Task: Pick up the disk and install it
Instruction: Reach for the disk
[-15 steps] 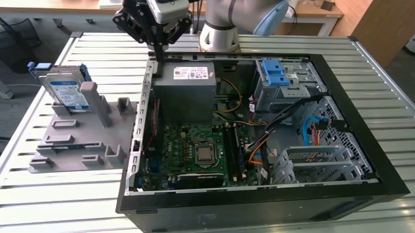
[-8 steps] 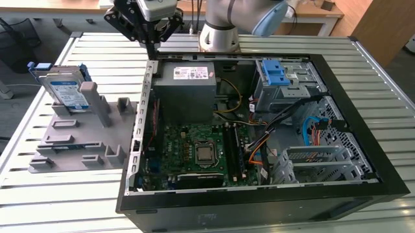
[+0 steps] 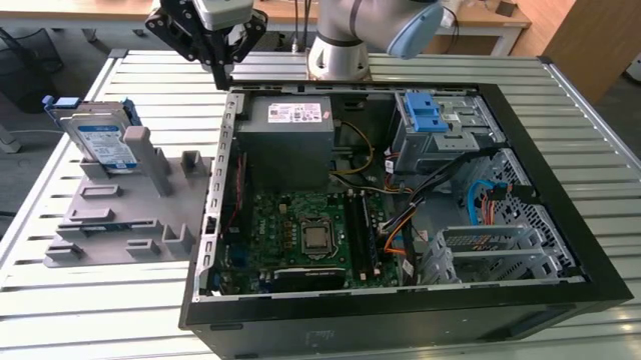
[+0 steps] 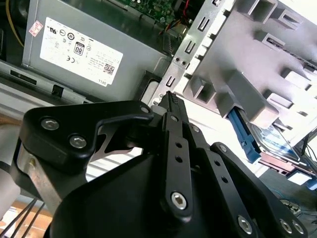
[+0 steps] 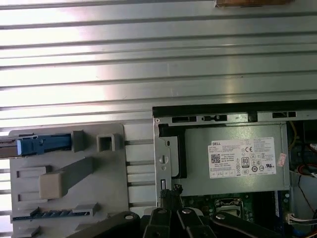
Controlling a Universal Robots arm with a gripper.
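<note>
"Which way is the disk (image 3: 103,142) sitting?"

"It stands on edge in a slot of the grey holder (image 3: 110,217), out on the slatted worktop (image 3: 421,67) beside the open computer case (image 3: 401,326). It is nearly upright and leans back a little. Its white label faces the exterior camera, and blue rails run along its edges. I cannot tell for sure whether its long side runs up or along the slot. In the first wrist view I look down on the disk (image 5: 42,145) edge-on, a thin blue strip at one end of the holder (image 5: 109,198)."

"And where is it from your hand?"

"Well apart. In the exterior view my hand (image 3: 221,75) hangs over the far corner of the case, near the grey power-supply box (image 3: 290,142). The disk is off to the exterior view's left of the hand and nearer the camera. The second wrist view catches the disk (image 4: 272,140) just past the holder (image 4: 247,54)."

"What about the hand itself?"

"My fingers are drawn together, tips meeting, with nothing between them. In both wrist views the hand (image 4: 171,98) (image 5: 172,191) narrows to one black point above the edge of the case. I hold nothing, and I see no contact with the case."
</note>
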